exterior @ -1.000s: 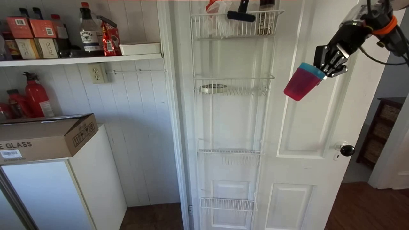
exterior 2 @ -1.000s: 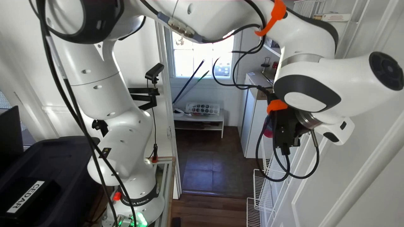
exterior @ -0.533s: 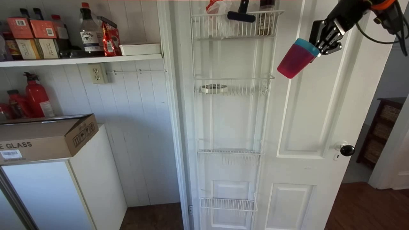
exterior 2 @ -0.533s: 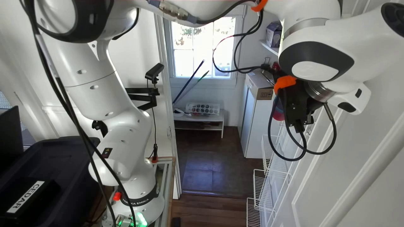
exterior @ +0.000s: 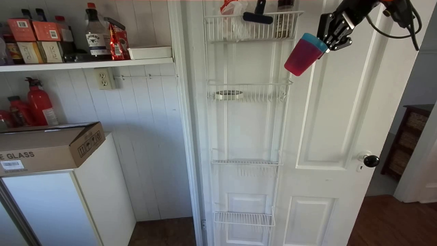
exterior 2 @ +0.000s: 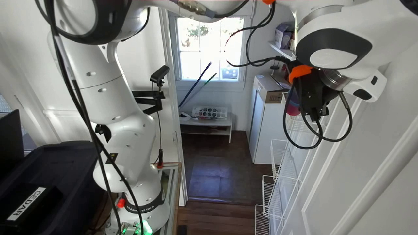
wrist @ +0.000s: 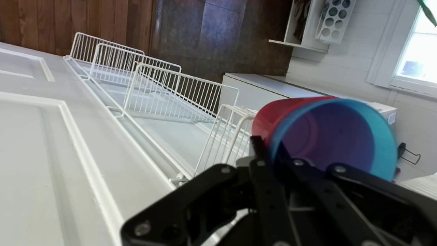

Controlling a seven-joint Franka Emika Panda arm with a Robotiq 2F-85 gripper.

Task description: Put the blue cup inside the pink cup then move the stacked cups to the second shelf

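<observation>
A white door (exterior: 341, 181) is carrying a wire rack (exterior: 245, 162). The robot arm (exterior 2: 101, 101) is standing near the wooden edge of the tabletop (exterior 2: 178, 186) and reaching well past it. The second shelf (exterior: 252, 84) is crossing the rack. The gripper (exterior: 324, 45) is pinching one side of the rim where the pink cup (exterior: 302, 58) is enclosing the blue cup (exterior: 314, 41). Both are tilting, in an exterior view showing just above the shelf's right end, depth unclear. A round pale object (exterior: 228, 97) is lying on that shelf.

"CEDAR" labels a black box (exterior 2: 32, 205), "FRANKA EMIKA" the arm's base (exterior 2: 151, 209), "E GLASS" a cardboard box (exterior: 47, 150).
</observation>
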